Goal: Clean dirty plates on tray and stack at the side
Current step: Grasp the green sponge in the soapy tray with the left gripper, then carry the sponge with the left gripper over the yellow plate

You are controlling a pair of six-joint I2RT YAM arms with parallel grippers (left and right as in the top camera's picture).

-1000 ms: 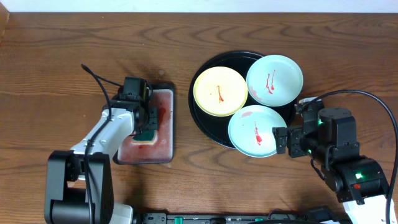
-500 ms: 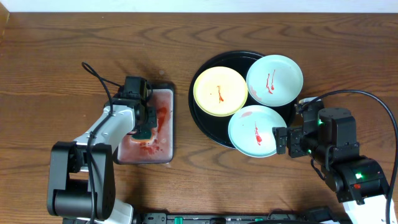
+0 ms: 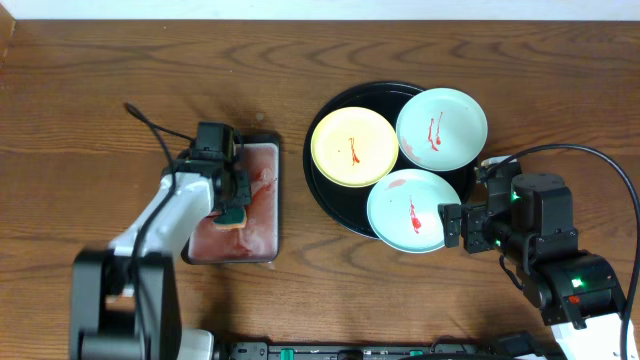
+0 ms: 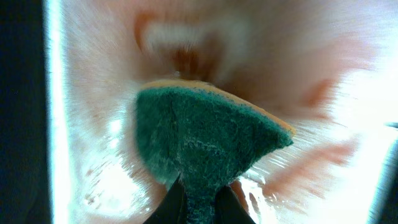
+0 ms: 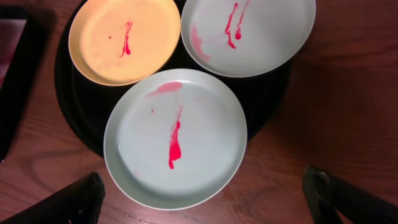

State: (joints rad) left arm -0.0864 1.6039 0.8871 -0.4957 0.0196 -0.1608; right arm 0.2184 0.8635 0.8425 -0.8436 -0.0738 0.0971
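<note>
Dark wooden table [image 3: 100, 80], seen from above and from both wrists: the left gripper [image 4: 200, 202] has its fingers pinched tight on a green scouring sponge with an orange-yellow backing [image 4: 205, 137], nipping it at its lower edge. The sponge is over the wet, pink-smeared floor of a small rectangular black-rimmed tray [image 3: 278, 200] on the left half of the table (the wrist picture is blurred, so whether it touches the floor cannot be told).

On the other side, the right gripper [image 3: 460, 228] has its fingers spread wide and grips nothing. It is held well above the wood, just beside the rim of the nearest pale mint round plastic plate [image 3: 410, 210]. That plate carries a long red sauce streak down its middle and a fainter pink smear near its far edge. It lies on the near right part of the large round glossy black tray [image 3: 315, 185], and its near edge overhangs the tray's rim above the table.

Farther back on the same tray lie a pale yellow round plate [image 3: 353, 147], marked with a short red streak, and a second pale mint plate [image 3: 441, 122], streaked red and smeared pink. It too juts past the tray's rim at the right.
</note>
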